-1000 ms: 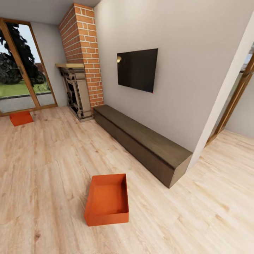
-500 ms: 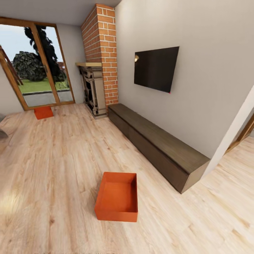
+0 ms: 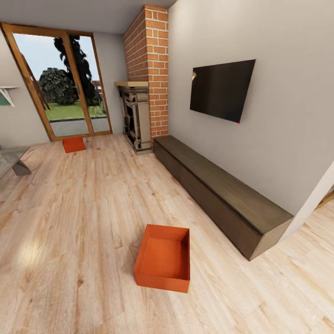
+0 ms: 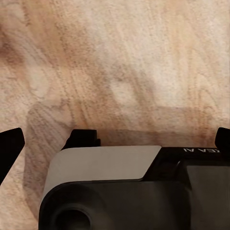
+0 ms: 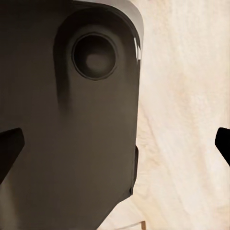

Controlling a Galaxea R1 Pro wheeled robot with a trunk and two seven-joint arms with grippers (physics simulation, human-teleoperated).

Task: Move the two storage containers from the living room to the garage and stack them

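Note:
I am in the living room, on its light wood plank floor [image 3: 69, 222]. One orange-red open-topped storage container [image 3: 163, 257] lies on the planks close in front of me, empty. The other storage container [image 3: 74, 144] sits far off by the glass doors [image 3: 65, 88]. In the left wrist view my left gripper [image 4: 115, 141] is open, its black fingertips [image 4: 9, 148] spread wide over bare planks and part of my own body. My right gripper [image 5: 115, 146] is open too, holding nothing.
A long low dark-brown cabinet [image 3: 222, 190] runs along the right wall under a black TV [image 3: 221, 90]. A brick fireplace [image 3: 137, 118] stands beyond it. A grey table corner [image 3: 14, 160] shows at the left. A white wall corner [image 3: 311, 204] juts out at the right.
The whole head view has swung left, so everything sits further right in the picture. A table corner has come into view. Neither container has moved on the floor.

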